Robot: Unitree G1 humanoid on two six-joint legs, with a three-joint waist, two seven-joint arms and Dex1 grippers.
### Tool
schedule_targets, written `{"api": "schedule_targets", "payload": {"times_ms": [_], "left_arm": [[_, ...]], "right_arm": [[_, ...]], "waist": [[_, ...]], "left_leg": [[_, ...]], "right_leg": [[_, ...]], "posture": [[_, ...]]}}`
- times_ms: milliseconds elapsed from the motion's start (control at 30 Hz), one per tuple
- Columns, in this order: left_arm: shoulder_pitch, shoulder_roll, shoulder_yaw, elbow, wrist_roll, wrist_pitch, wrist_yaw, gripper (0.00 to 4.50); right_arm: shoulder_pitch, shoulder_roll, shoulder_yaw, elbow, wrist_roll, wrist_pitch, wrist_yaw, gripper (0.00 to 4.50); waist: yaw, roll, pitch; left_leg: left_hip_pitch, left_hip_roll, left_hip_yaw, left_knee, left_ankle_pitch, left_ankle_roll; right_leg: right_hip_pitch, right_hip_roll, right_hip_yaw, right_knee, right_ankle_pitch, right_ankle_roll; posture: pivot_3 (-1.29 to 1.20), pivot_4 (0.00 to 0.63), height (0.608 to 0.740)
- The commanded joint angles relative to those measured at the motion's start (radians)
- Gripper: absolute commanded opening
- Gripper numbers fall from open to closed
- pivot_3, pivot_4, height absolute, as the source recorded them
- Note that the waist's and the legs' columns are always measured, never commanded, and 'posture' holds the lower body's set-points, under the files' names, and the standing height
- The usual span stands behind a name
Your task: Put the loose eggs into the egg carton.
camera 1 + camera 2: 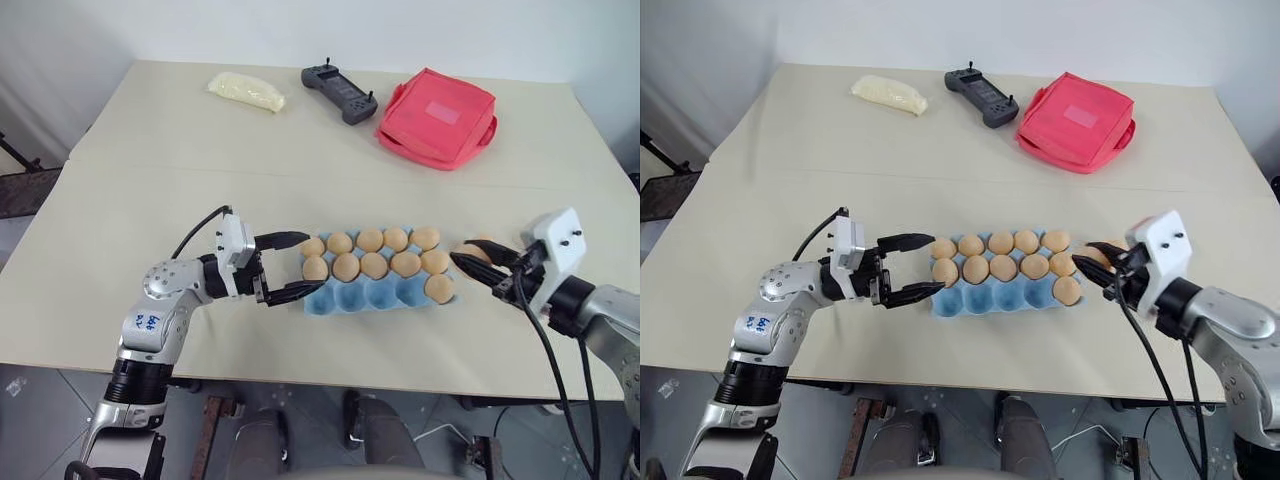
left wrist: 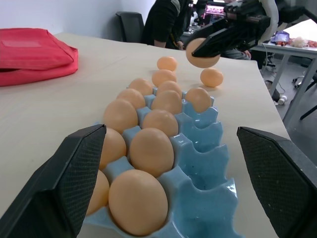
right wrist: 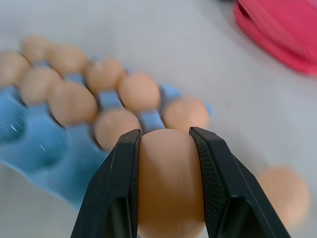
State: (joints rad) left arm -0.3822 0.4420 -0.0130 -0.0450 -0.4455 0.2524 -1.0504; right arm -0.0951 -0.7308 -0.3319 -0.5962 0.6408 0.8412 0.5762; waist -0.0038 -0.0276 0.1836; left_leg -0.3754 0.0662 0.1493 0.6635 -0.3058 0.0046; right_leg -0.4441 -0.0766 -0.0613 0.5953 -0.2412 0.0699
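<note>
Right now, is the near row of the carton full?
No: the egg carton has one egg in its near row, at the right end, and the other four cups there are bare blue.

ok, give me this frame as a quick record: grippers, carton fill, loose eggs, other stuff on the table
right gripper: shut on an egg, held above the table just off the carton's right end
left gripper: open, at the carton's left end, fingers either side of it
carton: far row full, middle row full, near row one egg at the right end, four cups empty
loose eggs: three on the table past the carton's right end
other: red bag, black controller, pale yellow packet along the far edge
</note>
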Motion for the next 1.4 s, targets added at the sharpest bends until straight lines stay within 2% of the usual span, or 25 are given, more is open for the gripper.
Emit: {"api": "schedule_targets", "payload": {"times_ms": [33, 300, 600, 900, 933, 1167, 1400], "left_arm": [[0.008, 0.019, -0.001, -0.014, -0.015, 0.002, -0.022, 4.50], [0.066, 0.084, 0.013, -0.060, -0.024, 0.018, -0.057, 4.50], [0.138, 0.141, 0.041, -0.130, -0.045, 0.042, -0.056, 4.50], [0.149, 0.159, 0.053, -0.135, -0.049, 0.044, -0.053, 4.50], [0.144, 0.158, 0.052, -0.133, -0.048, 0.045, -0.053, 4.50], [0.115, 0.144, 0.036, -0.111, -0.044, 0.042, -0.057, 4.50], [0.097, 0.147, 0.032, -0.078, -0.043, 0.043, -0.080, 4.50]], "right_arm": [[-0.051, 0.015, 0.082, -0.035, 0.032, 0.038, -0.015, 1.19], [-0.131, 0.064, 0.244, 0.027, -0.007, 0.014, 0.001, 1.19], [-0.117, 0.040, 0.250, 0.051, -0.031, -0.002, 0.034, 1.19], [-0.110, 0.032, 0.256, 0.053, -0.058, -0.019, 0.053, 4.35], [-0.109, 0.031, 0.253, 0.052, -0.058, -0.019, 0.055, 4.47], [-0.091, 0.019, 0.215, 0.041, -0.061, -0.031, 0.055, 4.47], [0.087, -0.063, -0.036, -0.031, -0.008, -0.041, 0.121, 4.47]], "waist": [[0.000, 0.000, 0.000], [0.001, 0.000, 0.000], [0.001, 0.000, 0.000], [0.001, 0.000, 0.000], [0.001, 0.000, 0.000], [0.001, 0.000, 0.000], [0.007, 0.000, 0.000]], "left_leg": [[0.000, 0.000, 0.000, 0.000, 0.000, 0.000], [-0.001, 0.000, 0.000, 0.000, -0.001, 0.000], [-0.002, 0.001, 0.000, 0.000, -0.002, 0.000], [-0.002, 0.001, 0.000, 0.000, -0.002, 0.000], [-0.002, 0.001, 0.000, 0.000, -0.002, 0.000], [-0.002, 0.001, 0.000, 0.000, -0.002, 0.000], [-0.002, 0.000, 0.000, 0.000, -0.003, 0.000]], "right_leg": [[0.000, 0.000, 0.000, 0.000, 0.000, 0.000], [-0.001, -0.001, -0.001, 0.000, 0.000, 0.000], [-0.001, -0.002, -0.001, 0.000, 0.000, 0.000], [-0.002, -0.001, -0.001, 0.000, 0.000, 0.000], [-0.002, -0.001, -0.001, 0.000, 0.000, 0.000], [-0.002, -0.001, -0.001, 0.000, 0.000, 0.000], [-0.002, -0.001, -0.002, -0.001, 0.000, 0.000]], "posture": [[0.00, 0.150, 0.740], [0.00, 0.150, 0.740], [0.00, 0.150, 0.740], [0.00, 0.150, 0.740], [0.00, 0.150, 0.740], [0.00, 0.150, 0.740], [0.00, 0.150, 0.740]]}}
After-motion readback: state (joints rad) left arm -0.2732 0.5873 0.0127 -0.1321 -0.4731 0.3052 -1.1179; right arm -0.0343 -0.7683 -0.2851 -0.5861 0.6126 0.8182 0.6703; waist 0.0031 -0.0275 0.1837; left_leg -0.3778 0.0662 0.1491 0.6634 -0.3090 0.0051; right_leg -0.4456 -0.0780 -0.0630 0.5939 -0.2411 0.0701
